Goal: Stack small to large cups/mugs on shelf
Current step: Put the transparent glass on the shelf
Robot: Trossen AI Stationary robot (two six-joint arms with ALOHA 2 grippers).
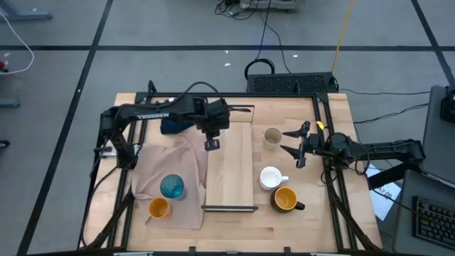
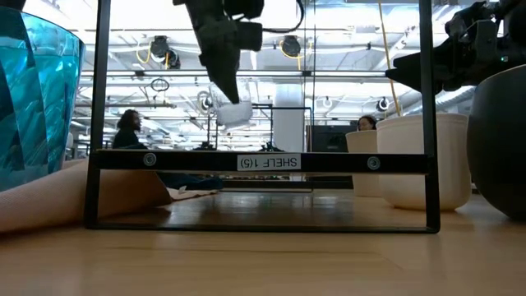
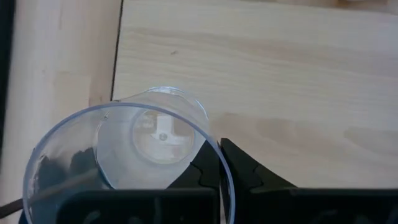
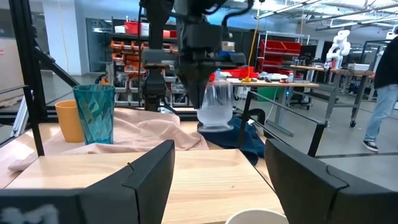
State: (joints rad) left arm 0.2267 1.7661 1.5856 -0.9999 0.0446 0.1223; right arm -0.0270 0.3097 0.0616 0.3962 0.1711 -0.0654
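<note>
left gripper (image 1: 211, 144) clamps the clear glass (image 4: 217, 104) above the shelf (image 1: 229, 167), frame centre. right gripper (image 1: 295, 144) idle at right, fingers parted, holding nothing. six vessels counted: one glass held, two on the cloth (image 1: 153, 171), three right of shelf.

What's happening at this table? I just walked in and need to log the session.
The left gripper holds a clear glass by its rim, jaws shut on it, lifted over the shelf. The right gripper waits with open jaws, empty, near the beige-grey cup. The white mug and orange mug stand right of the shelf; the teal tumbler and small orange cup sit on the cloth.
</note>
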